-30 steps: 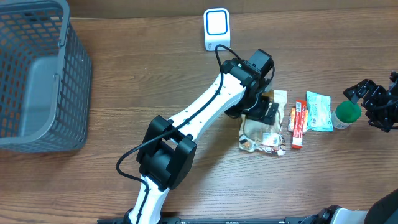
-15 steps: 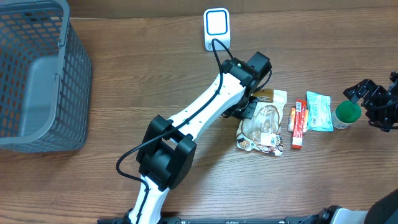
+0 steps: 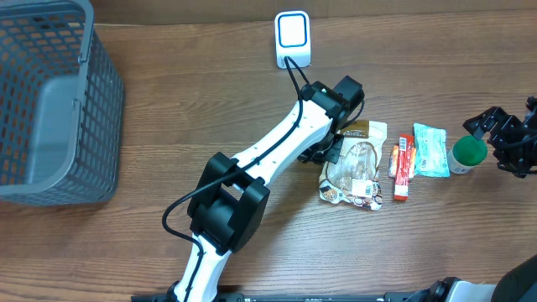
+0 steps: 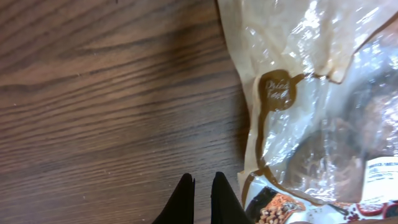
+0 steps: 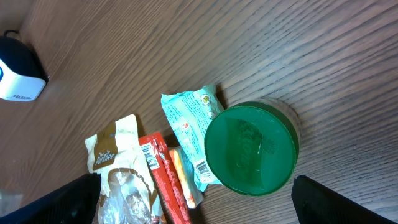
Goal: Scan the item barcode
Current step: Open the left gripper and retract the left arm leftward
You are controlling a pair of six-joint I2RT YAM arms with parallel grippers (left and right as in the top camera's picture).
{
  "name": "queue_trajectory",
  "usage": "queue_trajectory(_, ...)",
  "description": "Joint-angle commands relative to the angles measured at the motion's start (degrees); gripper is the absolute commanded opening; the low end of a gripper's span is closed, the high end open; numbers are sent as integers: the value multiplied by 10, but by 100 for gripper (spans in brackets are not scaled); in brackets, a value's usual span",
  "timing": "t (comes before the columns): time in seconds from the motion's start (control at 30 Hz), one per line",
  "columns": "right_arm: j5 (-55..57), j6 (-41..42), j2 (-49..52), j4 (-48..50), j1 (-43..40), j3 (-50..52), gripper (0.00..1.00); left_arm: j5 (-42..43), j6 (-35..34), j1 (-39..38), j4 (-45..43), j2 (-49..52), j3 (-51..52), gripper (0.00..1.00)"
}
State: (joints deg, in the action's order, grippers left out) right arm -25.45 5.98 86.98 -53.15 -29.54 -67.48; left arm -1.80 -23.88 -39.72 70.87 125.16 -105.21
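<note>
Left gripper (image 4: 204, 198) looks pinched shut on nothing, just left of the clear snack bag (image 4: 298, 137) lying centre-right in the overhead frame below the scanner (image 3: 293, 38), so lifting now probably comes up empty and nothing gets scanned.

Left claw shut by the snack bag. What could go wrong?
The left claw looks shut beside the snack bag, not on it, so a lift may come up empty.
The bag is glossy, crinkled film; glare could spoil the read at the scanner.
The red packet lies close; a retry might drag it.
</note>
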Motion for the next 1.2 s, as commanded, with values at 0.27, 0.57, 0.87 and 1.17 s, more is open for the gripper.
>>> queue_trajectory(0.27,2,-3,-12,3,-1,-4,100,20,-35,-2,-78,11,96,4)
queue_trajectory(0.57,2,-3,-12,3,-1,-4,100,139,-34,-2,-174,11,139,4)
queue_trajectory(0.87,2,-3,-12,3,-1,-4,100,152,-34,-22,-202,11,139,6)
queue_trajectory(1.17,2,-3,-12,3,-1,-4,100,132,-3,-30,-201,9,136,4)
